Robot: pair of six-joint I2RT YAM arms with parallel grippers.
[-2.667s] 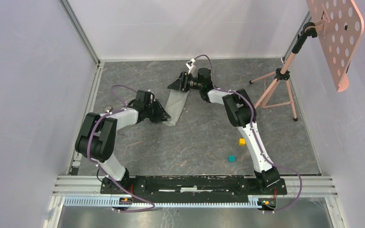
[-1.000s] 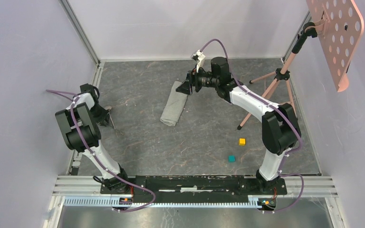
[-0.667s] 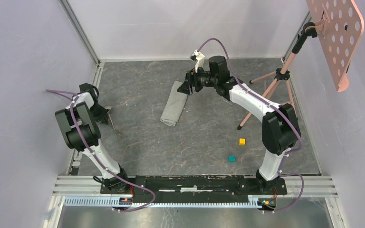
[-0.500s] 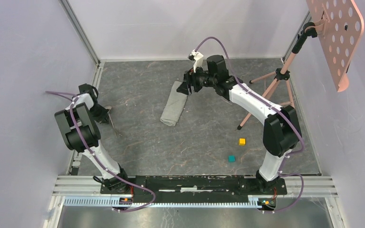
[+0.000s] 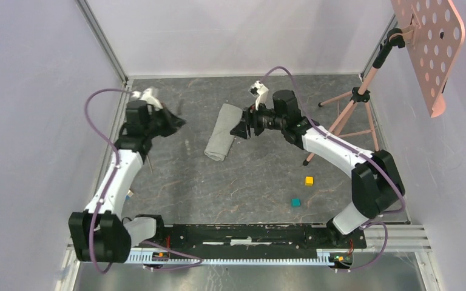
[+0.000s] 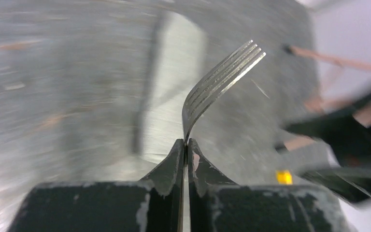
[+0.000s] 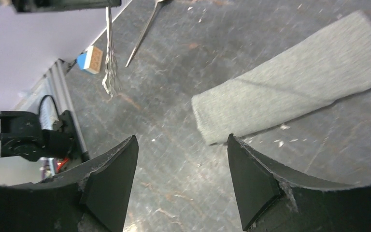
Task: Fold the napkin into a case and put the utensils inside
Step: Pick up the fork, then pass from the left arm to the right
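The napkin (image 5: pixel 221 138) lies folded into a long narrow grey-green strip on the floor, also seen in the right wrist view (image 7: pixel 294 89). My left gripper (image 6: pixel 186 145) is shut on the handle of the silver fork (image 6: pixel 224 77), held in the air with its tines pointing toward the napkin. From above, the left gripper (image 5: pixel 175 121) hovers left of the napkin. My right gripper (image 7: pixel 181 145) is open and empty, and from above (image 5: pixel 243 130) it sits just right of the napkin. The held fork (image 7: pixel 110 65) also shows in the right wrist view. A thin spoon handle (image 7: pixel 142 36) lies on the floor.
A yellow cube (image 5: pixel 309 180) and a teal cube (image 5: pixel 295 202) lie at the right front. A pink tripod (image 5: pixel 352 115) carrying a perforated panel (image 5: pixel 428 48) stands at the back right. A small blue and tan block (image 7: pixel 91 59) lies by the left rail.
My left arm has lifted from the left edge and swung right toward the napkin with the fork in its jaws. My right gripper has moved from the napkin's far end to its right side.
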